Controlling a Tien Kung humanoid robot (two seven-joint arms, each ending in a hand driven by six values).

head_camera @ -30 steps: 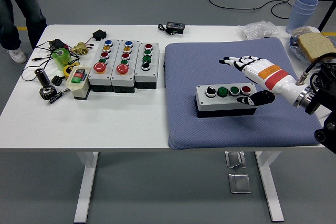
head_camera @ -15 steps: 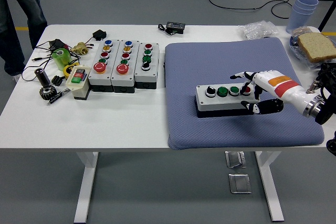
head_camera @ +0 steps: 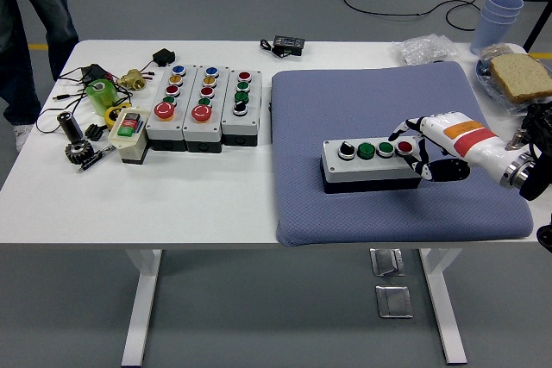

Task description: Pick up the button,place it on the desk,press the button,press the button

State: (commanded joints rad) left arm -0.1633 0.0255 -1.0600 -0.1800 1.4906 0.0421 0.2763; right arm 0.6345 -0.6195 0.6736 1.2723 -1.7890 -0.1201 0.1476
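Observation:
A grey button box [head_camera: 369, 166] with a black base lies on the blue mat [head_camera: 379, 92], right of the table's middle. Its top carries a black selector knob [head_camera: 346, 150], two green buttons [head_camera: 375, 150] and a red button [head_camera: 404, 147] at the right end. My right hand [head_camera: 417, 151], white with black joints, comes in from the right edge. It sits against the box's right end, beside the red button, with its fingers [head_camera: 415, 126] curled down and nothing held. Whether a fingertip touches the red button I cannot tell. My left arm is out of view.
Three more button boxes [head_camera: 203, 105] stand side by side left of the mat, with a small cream switch box [head_camera: 128, 131] and loose tools [head_camera: 82, 140] beyond. Bread on a plate [head_camera: 520, 75], stacked cups [head_camera: 500, 10] and a plastic bag [head_camera: 427, 47] are at back right. A person's legs [head_camera: 30, 6] show top left.
My right hand came down from above the box and drew back to its right end, and its spread fingers curled in. The box stayed put.

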